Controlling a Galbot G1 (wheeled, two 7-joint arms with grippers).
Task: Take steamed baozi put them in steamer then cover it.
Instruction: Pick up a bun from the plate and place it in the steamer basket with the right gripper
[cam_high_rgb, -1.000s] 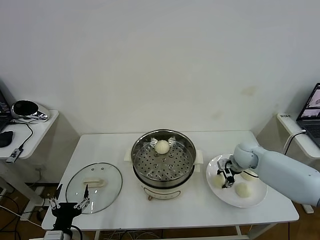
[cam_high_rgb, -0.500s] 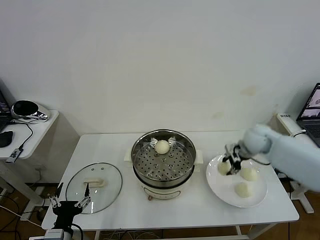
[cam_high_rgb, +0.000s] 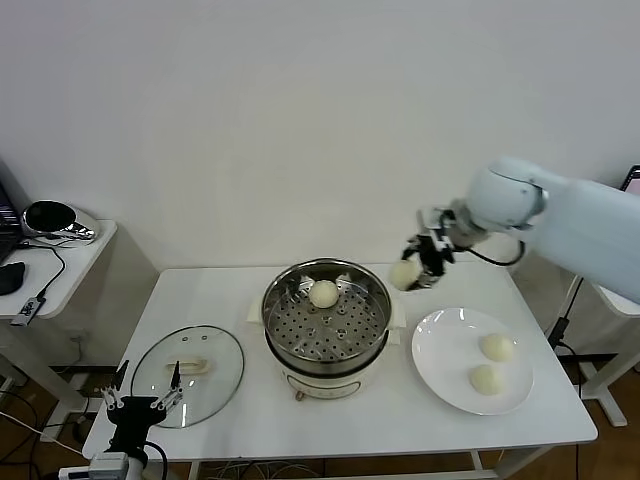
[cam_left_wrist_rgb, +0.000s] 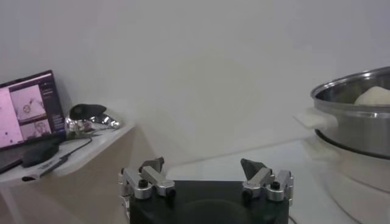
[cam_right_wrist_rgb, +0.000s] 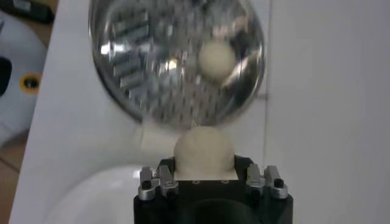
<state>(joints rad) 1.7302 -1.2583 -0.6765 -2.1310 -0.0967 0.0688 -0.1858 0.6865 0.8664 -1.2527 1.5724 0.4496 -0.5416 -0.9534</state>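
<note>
The right gripper (cam_high_rgb: 425, 262) is up in the air with a bun (cam_high_rgb: 405, 274) clamped between its fingers, hanging just off the steamer (cam_high_rgb: 327, 316) rim at about two o'clock. In the right wrist view that bun (cam_right_wrist_rgb: 204, 152) fills the space between the jaws, dome outward, and it is too round to give a long axis. Beyond it the same view looks straight down into the pot (cam_right_wrist_rgb: 177, 61), where a second bun (cam_right_wrist_rgb: 217, 58) sits on the perforated tray. The head view puts that bun (cam_high_rgb: 324, 293) at roughly twelve o'clock on the tray, close to the back wall.

On the white plate (cam_high_rgb: 440, 350), at three o'clock from the steamer, two more buns lie apart from each other: one (cam_high_rgb: 497, 347) toward the far side, one (cam_high_rgb: 486, 379) nearer the front edge. The wrist views show neither.

The cover (cam_high_rgb: 188, 374) lies flat on the table (cam_high_rgb: 225, 290) at about eight o'clock from the pot. Its cream handle (cam_high_rgb: 187, 366) runs roughly nine to three, slightly tilted.

The left gripper (cam_high_rgb: 140, 405) is held up in the air at the table's front corner just beside the cover, fingers spread wide with nothing between them. Its own camera shows those fingers (cam_left_wrist_rgb: 151, 176) and looks level across the table at the steamer's steel wall (cam_left_wrist_rgb: 356, 119), with the top of a bun (cam_left_wrist_rgb: 376, 95) peeking over the rim. It also catches a monitor (cam_left_wrist_rgb: 27, 112) on a side desk.
</note>
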